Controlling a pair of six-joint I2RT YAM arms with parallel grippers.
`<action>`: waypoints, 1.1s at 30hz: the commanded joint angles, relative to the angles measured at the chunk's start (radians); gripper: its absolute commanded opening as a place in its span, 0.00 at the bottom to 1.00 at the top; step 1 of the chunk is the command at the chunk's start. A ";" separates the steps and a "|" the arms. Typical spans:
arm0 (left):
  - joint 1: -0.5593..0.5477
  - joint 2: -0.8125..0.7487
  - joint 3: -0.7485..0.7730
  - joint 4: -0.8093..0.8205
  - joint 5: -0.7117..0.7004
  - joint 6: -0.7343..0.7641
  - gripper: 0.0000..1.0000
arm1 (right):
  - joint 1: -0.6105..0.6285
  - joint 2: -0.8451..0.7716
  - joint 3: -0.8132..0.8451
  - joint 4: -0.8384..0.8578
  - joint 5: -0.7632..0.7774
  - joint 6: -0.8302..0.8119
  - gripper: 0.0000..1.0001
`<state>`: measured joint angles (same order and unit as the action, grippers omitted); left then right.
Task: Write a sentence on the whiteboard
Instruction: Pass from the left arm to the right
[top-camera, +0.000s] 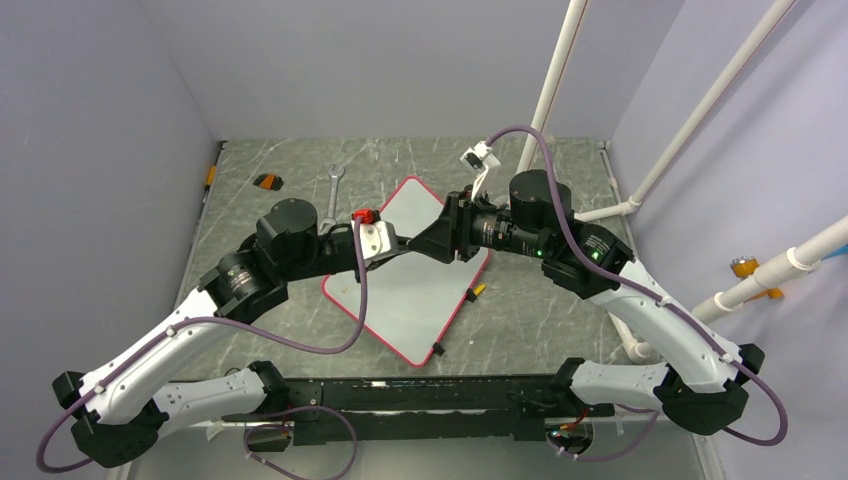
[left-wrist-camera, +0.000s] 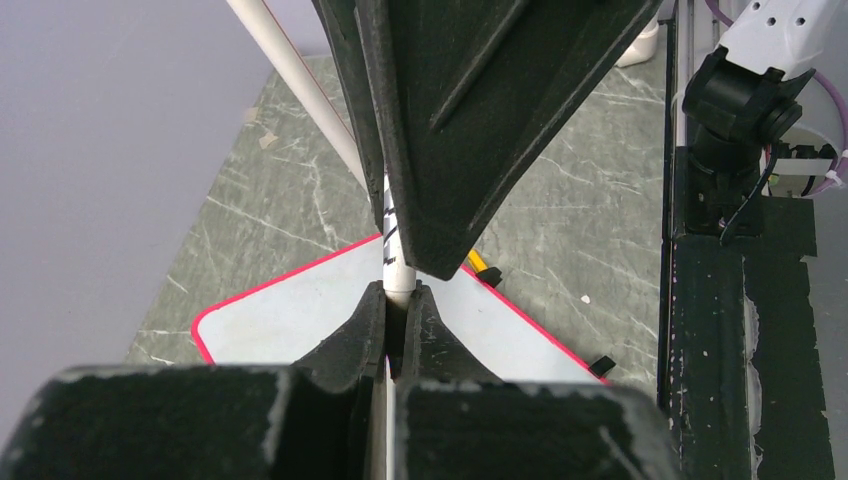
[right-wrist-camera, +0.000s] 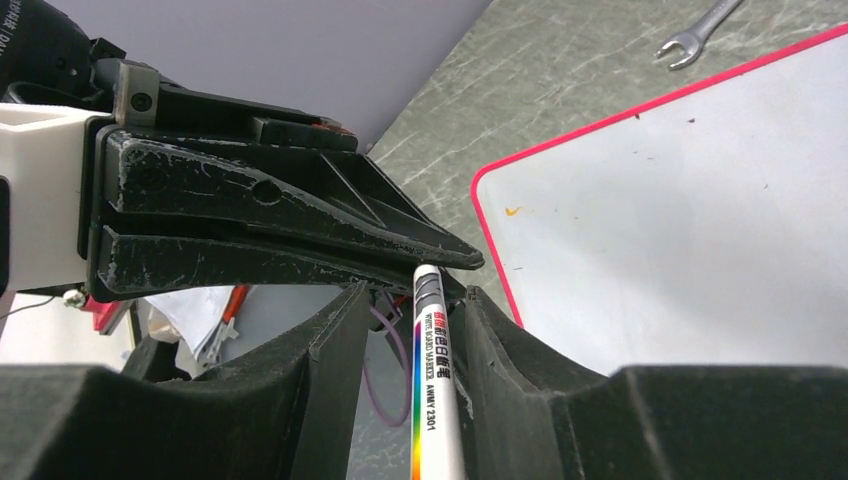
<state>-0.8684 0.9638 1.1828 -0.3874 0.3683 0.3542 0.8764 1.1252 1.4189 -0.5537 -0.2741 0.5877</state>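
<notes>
The whiteboard (top-camera: 420, 300) (left-wrist-camera: 280, 315) (right-wrist-camera: 680, 220) lies flat on the table, white with a thin red frame. The sentence does not show on the parts in view; only a tiny orange fleck (right-wrist-camera: 513, 211) marks the board. Both grippers meet tip to tip above it. My left gripper (top-camera: 392, 241) (left-wrist-camera: 400, 295) is shut on one end of a white marker (left-wrist-camera: 398, 265) (right-wrist-camera: 432, 380). My right gripper (top-camera: 425, 243) (right-wrist-camera: 415, 295) straddles the marker's barrel. The marker touches neither finger (right-wrist-camera: 500, 340), and a gap shows on each side.
A wrench (top-camera: 332, 190) (right-wrist-camera: 700, 30) and a small orange-black piece (top-camera: 267, 181) lie at the back left. A yellow stick (top-camera: 477, 292) (left-wrist-camera: 485, 268) lies at the board's right edge. White pipes (top-camera: 560, 70) rise at the back right, and walls enclose the table.
</notes>
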 joint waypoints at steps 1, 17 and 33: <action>-0.009 -0.004 0.017 -0.002 0.025 0.012 0.00 | -0.003 -0.005 -0.008 0.065 -0.019 0.012 0.42; -0.036 0.027 0.037 -0.015 0.013 0.042 0.00 | -0.004 0.013 -0.036 0.067 -0.043 0.009 0.32; -0.052 0.047 0.065 -0.002 0.006 0.043 0.00 | -0.004 0.033 -0.079 0.095 -0.113 0.022 0.20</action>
<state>-0.8940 0.9966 1.1957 -0.4767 0.3271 0.3794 0.8593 1.1332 1.3567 -0.5251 -0.3092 0.5949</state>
